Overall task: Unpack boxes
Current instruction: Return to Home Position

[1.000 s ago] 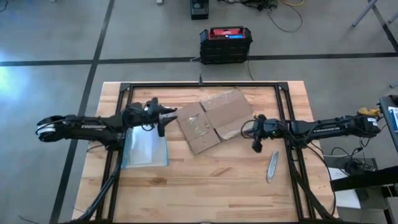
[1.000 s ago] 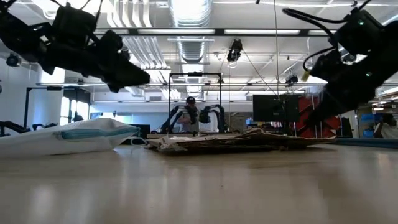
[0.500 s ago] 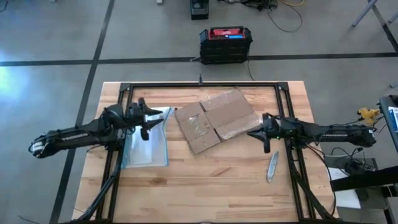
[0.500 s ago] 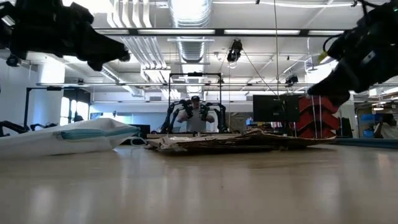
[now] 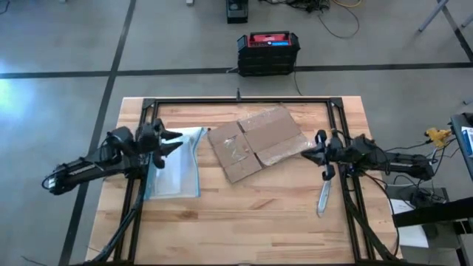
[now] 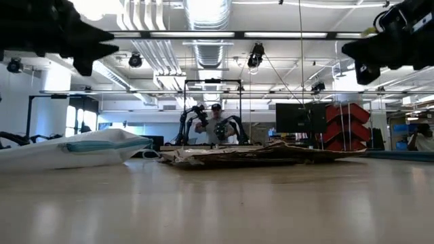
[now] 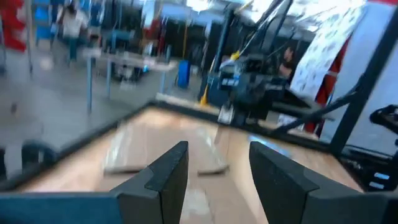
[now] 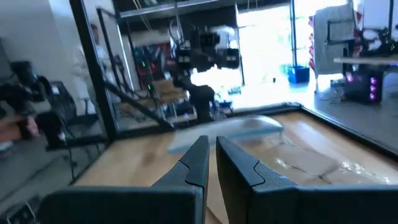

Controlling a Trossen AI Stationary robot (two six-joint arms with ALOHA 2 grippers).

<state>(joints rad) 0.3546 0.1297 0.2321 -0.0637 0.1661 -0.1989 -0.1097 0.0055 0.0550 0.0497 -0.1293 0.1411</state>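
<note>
**A:** Box (image 5: 255, 142) is lying flattened on the table (image 5: 251, 229), around the middle and toward the far side. Its flaps are splayed out and shiny tape is showing on top. From table level it's looking like a low, flat stack (image 6: 264, 154). Nothing is touching it.

**B:** And where are the hands sitting?

**A:** Left hand (image 5: 171, 139) is hovering up off the table over the far end of the clear pouch (image 5: 174, 174), near the box's left edge. Its fingers (image 7: 165, 177) are standing clearly apart and gripping nothing. Right hand (image 5: 310, 153) is hanging in the air just off the box's right edge. Its fingers (image 8: 196, 165) are nearly together, with only a slit between them, and it's empty too.

**B:** Anything else lying around?

**A:** A silvery tool (image 5: 323, 198) is lying on the table on the near side of the right hand, can't tell what it is. A black-and-red case (image 5: 267, 52) is sitting on the floor beyond the table.
</note>
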